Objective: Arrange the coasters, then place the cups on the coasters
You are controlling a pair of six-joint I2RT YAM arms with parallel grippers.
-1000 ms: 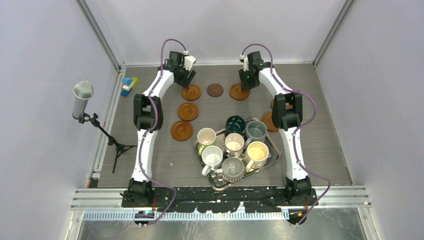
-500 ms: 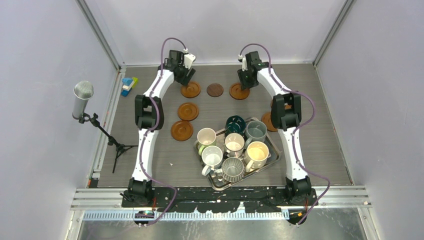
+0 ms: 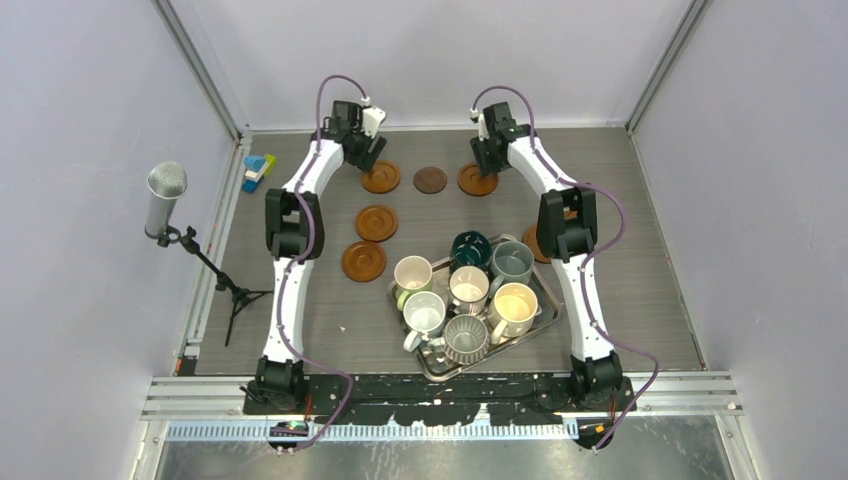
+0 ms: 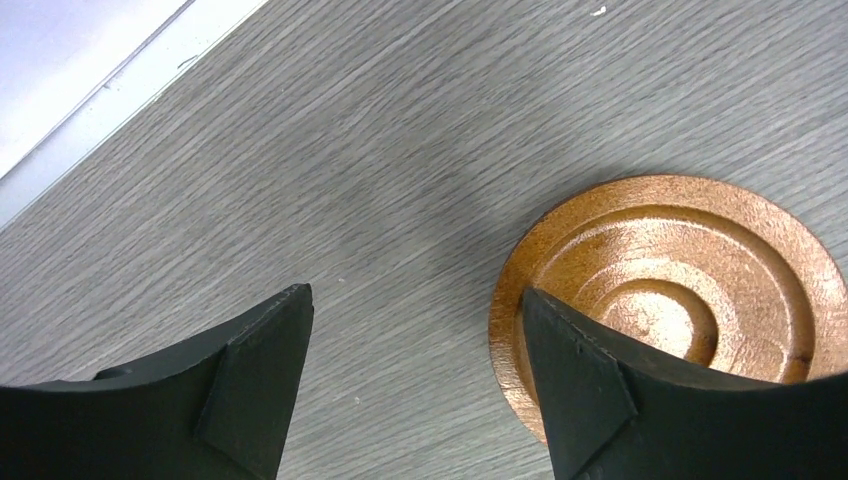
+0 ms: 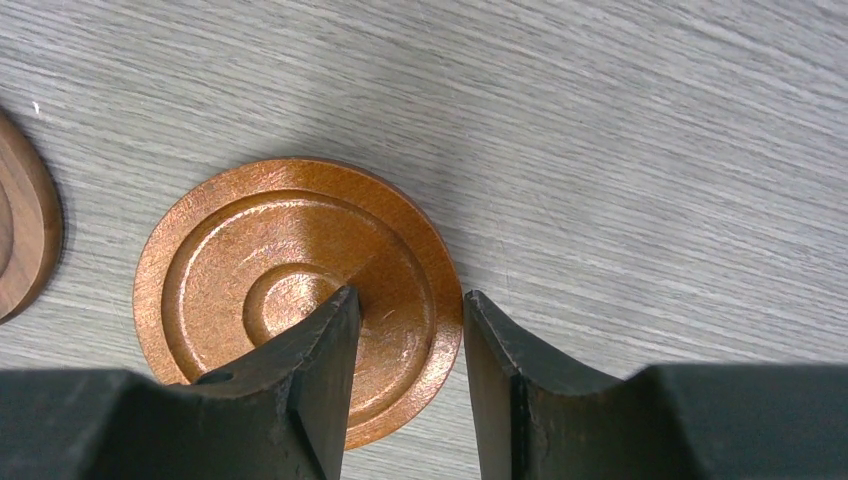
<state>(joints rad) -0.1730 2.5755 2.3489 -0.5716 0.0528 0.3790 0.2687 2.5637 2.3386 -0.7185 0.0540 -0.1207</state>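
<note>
We hold both hands at the far coasters.
The left hand (image 4: 415, 300) is released beside an orange-brown round wooden coaster (image 4: 680, 270); the right hand (image 5: 410, 300), half released, is over the edge of a second coaster (image 5: 250, 270).

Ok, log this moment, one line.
left claw: open, by back-left orange coaster | right claw: open, astride back-right orange coaster rim | mugs: on tray

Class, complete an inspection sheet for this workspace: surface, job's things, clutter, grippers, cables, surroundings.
Surface: grey wood-grain table.
Job's things: orange-brown coasters and one dark brown coaster lie flat; seven mugs crowd the steel tray, none on a coaster.
Clutter: small colourful blocks at the far left edge.
Grippers: left gripper open, beside a coaster; right gripper narrowly open, astride a coaster's rim.
Cables: purple cables loop above the grippers, clear of the mugs.
Surroundings: microphone on a tripod at left; plain grey walls.
</note>
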